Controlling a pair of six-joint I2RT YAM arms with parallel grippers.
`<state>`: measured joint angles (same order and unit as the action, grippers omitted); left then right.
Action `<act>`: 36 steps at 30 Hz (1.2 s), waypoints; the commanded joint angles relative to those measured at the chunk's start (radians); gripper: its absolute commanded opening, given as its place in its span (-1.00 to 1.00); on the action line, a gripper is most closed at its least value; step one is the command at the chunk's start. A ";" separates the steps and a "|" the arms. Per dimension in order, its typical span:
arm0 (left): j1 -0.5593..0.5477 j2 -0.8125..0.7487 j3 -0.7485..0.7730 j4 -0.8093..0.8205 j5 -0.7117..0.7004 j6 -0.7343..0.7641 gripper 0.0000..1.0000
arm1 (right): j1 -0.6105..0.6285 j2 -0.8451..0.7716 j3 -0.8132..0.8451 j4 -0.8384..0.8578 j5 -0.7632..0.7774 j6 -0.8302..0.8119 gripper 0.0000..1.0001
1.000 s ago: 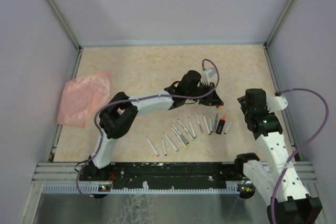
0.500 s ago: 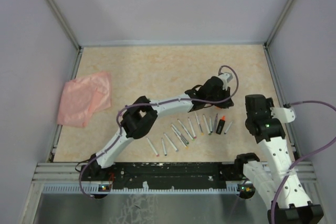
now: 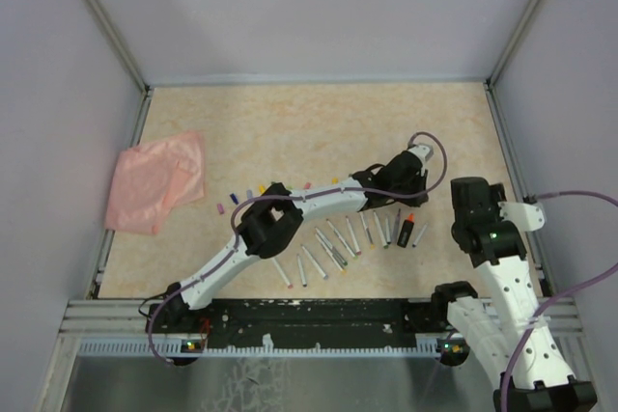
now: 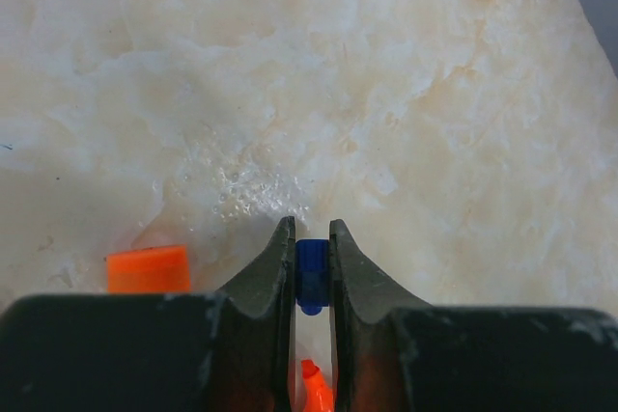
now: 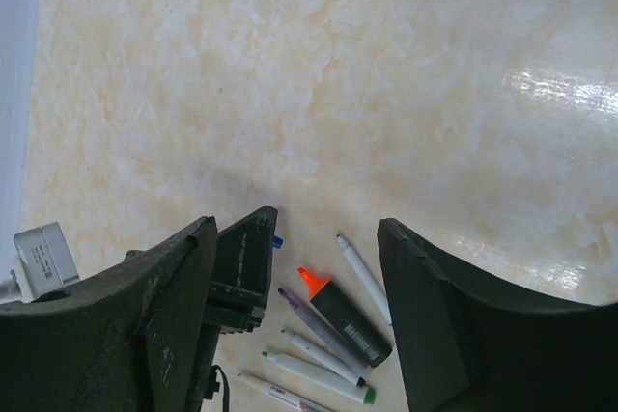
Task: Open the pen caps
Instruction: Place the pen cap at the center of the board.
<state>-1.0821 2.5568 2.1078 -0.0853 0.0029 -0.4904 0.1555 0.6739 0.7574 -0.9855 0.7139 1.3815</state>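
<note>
My left claw (image 4: pixel 309 248) is clamped on a blue cap (image 4: pixel 311 272), seemingly pulled free; next I'd drop it. Right claw (image 5: pixel 294 231) gapes.

No lettering, brand or number could be read in any view. A small white tag (image 5: pixel 41 252) at the left edge of the right wrist view bore fine print, too blurred to make out. The pens (image 5: pixel 364 282) showed no legible marking.
</note>
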 commanded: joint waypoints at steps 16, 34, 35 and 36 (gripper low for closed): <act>0.000 0.025 0.051 -0.041 -0.046 0.027 -0.25 | 0.009 -0.016 -0.021 0.022 0.064 0.043 0.36; 0.028 -0.335 -0.264 0.142 -0.105 0.140 -0.07 | 0.012 -0.028 0.016 0.035 0.074 -0.031 0.37; 0.033 -0.381 -0.312 0.157 -0.112 0.155 -0.03 | 0.012 -0.029 0.017 0.054 0.068 -0.060 0.38; 0.036 -0.440 -0.369 0.172 -0.116 0.173 0.01 | 0.012 -0.029 0.017 0.074 0.058 -0.091 0.39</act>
<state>-1.0641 2.3142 1.8709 -0.0219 -0.0692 -0.3962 0.1566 0.6586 0.7441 -0.9833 0.7147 1.3582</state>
